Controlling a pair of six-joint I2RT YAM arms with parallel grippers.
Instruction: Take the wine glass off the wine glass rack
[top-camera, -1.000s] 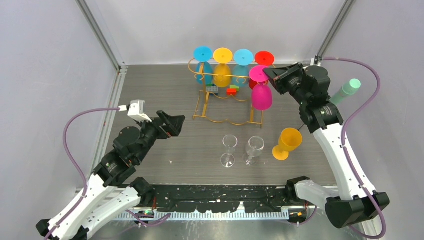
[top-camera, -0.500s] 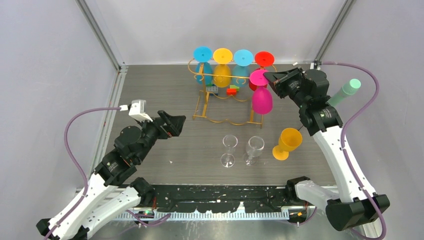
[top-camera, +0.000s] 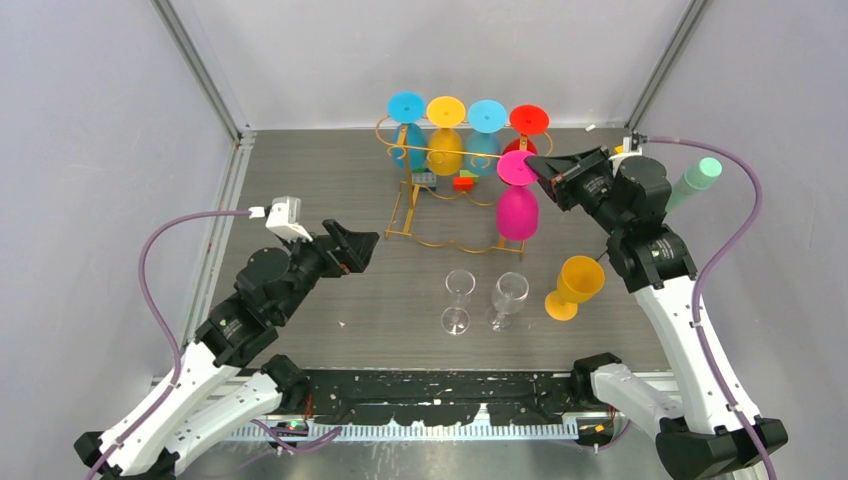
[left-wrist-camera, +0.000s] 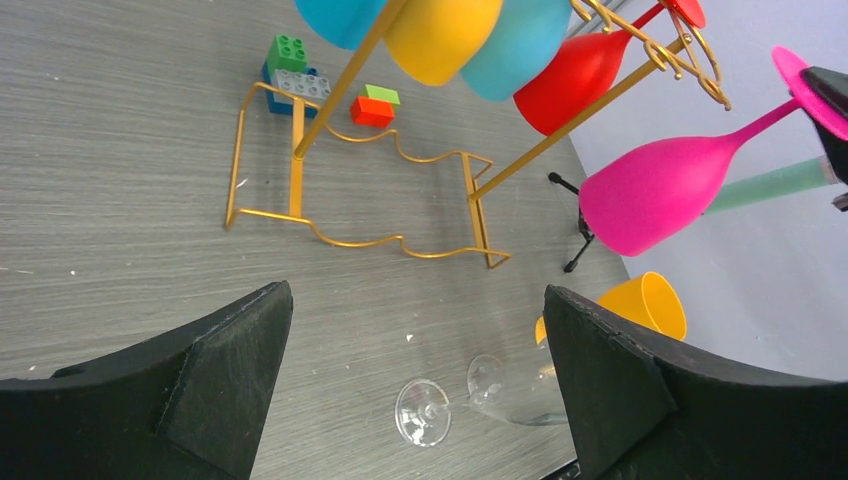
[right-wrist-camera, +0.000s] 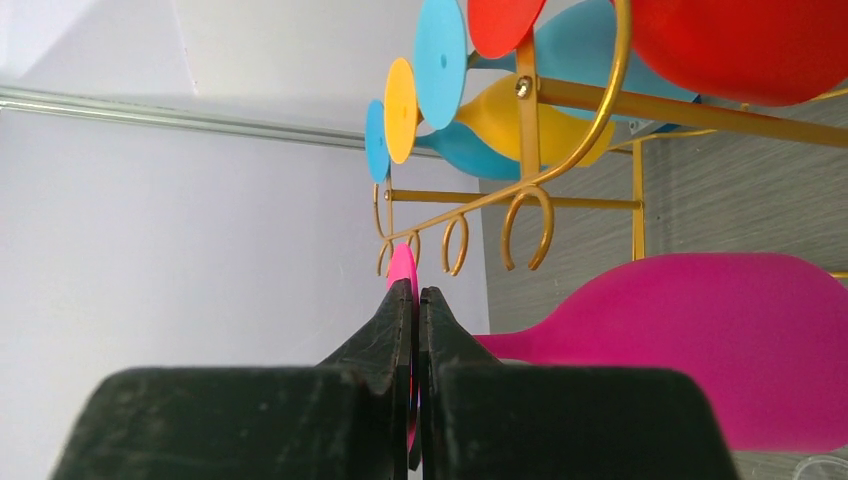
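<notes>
Orange goblet (top-camera: 580, 277), clear glasses (top-camera: 509, 297), toy bricks (left-wrist-camera: 371, 112)

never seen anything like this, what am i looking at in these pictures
These are two robot arms bolted at a table's near edge, each ending in a two-finger gripper. The wide picture looks down from above and behind them; the other two come from cameras on the wrists. The left gripper is open and empty. The right gripper is shut on the round foot of a pink wine glass, bowl hanging down, beside the gold wire glass rack where four coloured glasses hang. On the grey table stand two clear glasses, an orange glass and toy bricks.
</notes>
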